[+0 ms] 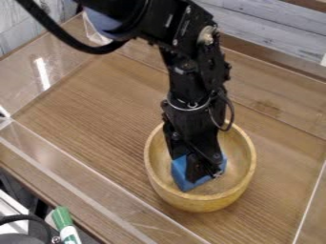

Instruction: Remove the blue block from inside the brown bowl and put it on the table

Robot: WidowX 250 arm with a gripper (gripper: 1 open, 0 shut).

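- Gripper (193,172): it points straight down into the bowl (242,181), its two dark fingers set on either side of the block (192,174). The jaws appear to pinch the block; actual contact on the far face is hidden, so the grip is a judgement.
- Block: it sits directly under the wrist, between the fingers, inside the bowl and low against the pale inner wall at about 7 o'clock from the bowl's centre. Whether it rests on the bowl floor or is just clear of it cannot be told.
- Long axis: the visible blue face reads as taller than wide, roughly upright, but the fingers cover too much to be sure.
- Arm: only one, descending from 11 o'clock.
- Coming move, judged: a straight lift clear of the thick rim, then a sideways carry.
- Table (102,105): bare wood grain lies from 9 to 12 o'clock of the bowl, giving ample set-down room; clear walls (76,162) bound it near the front edge.
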